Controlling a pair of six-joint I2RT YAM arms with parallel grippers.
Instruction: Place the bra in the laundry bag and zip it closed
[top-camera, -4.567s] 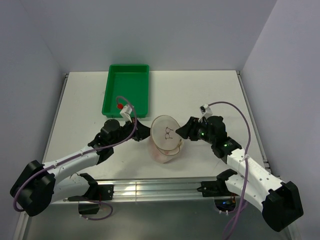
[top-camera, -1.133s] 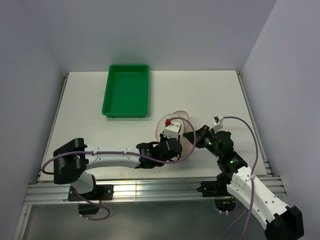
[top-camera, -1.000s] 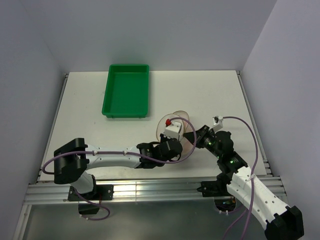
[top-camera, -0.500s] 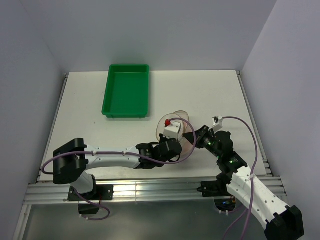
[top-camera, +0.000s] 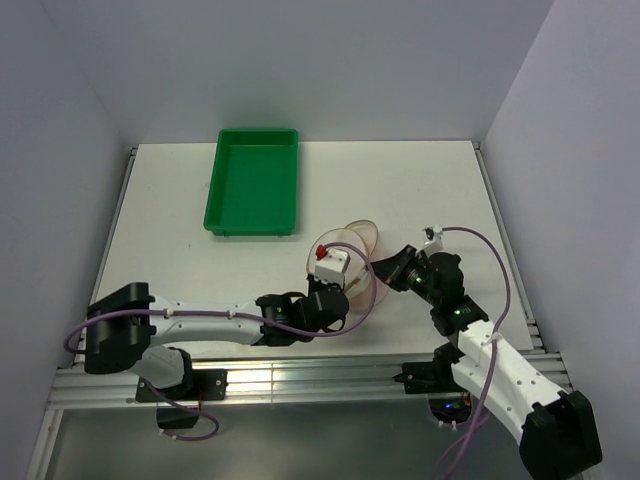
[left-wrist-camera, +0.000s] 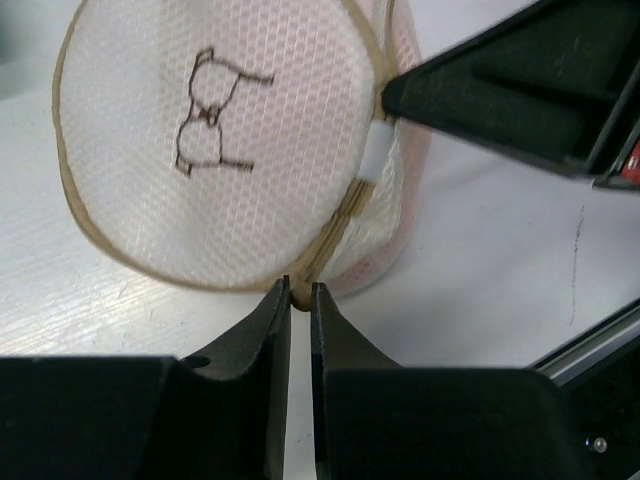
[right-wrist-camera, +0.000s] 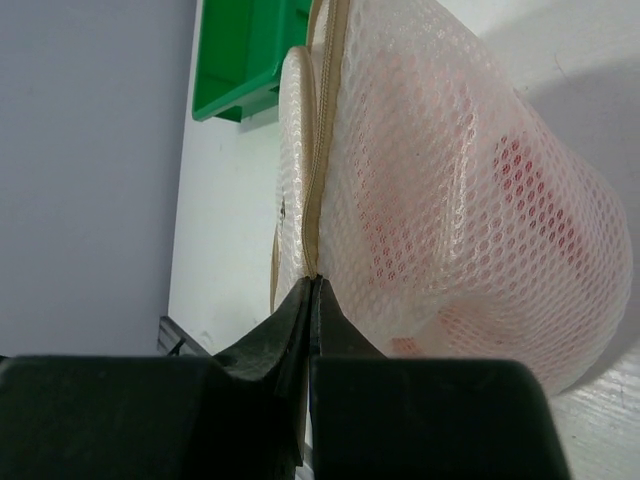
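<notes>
The laundry bag (top-camera: 349, 238) stands on edge near the table's front, its flat face with the dark printed mark (left-wrist-camera: 210, 130) toward the left wrist view. The pale pink bra (right-wrist-camera: 520, 175) shows through the mesh inside it. My left gripper (left-wrist-camera: 300, 290) is shut on the tan zipper rim at the bag's lower edge. My right gripper (right-wrist-camera: 313, 284) is shut on the zipper rim at the opposite side, and its black fingers (left-wrist-camera: 500, 90) show by a white tag (left-wrist-camera: 375, 150). Whether the zip is fully closed, I cannot tell.
The green tray (top-camera: 252, 180) sits at the back left with nothing in it, and also shows behind the bag (right-wrist-camera: 240, 70). The aluminium rail (top-camera: 320, 380) runs along the near table edge just behind both wrists.
My left wrist has shifted right and toward the near edge, holding the rim. The bag has tilted slightly. My right gripper has closed.
</notes>
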